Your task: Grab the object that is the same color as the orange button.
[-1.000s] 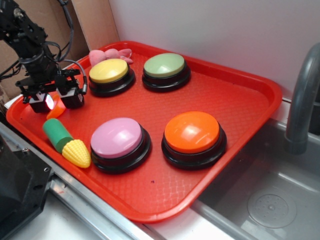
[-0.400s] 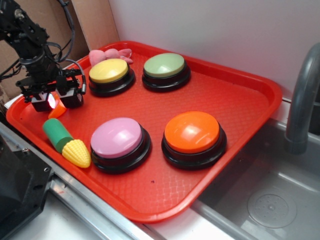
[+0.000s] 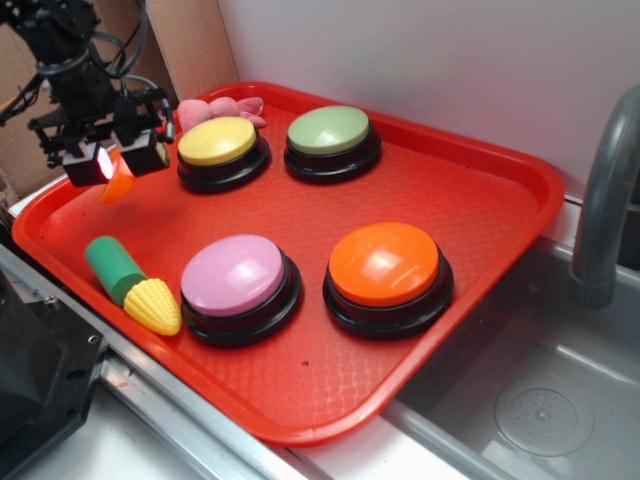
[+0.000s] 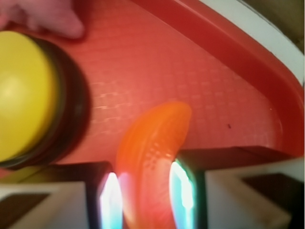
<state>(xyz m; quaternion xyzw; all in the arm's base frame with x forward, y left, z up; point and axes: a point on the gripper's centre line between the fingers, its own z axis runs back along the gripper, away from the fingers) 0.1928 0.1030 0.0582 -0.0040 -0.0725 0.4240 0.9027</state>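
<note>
Red tray (image 3: 480, 200); curved, dimpled orange toy piece (image 4: 150, 157) between gripper (image 3: 113, 165) fingers

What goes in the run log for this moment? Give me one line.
phase: lift | gripper: shut on orange toy piece | toy: off the red tray | beside: yellow button | target colour: orange button

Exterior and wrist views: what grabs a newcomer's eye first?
Four big glossy dome buttons fill the red plastic tray, the orange dome button nearest the sink. At the tray's far left, the black gripper holds the small curved orange plastic toy piece above the tray floor, beside the yellow dome button.
</note>
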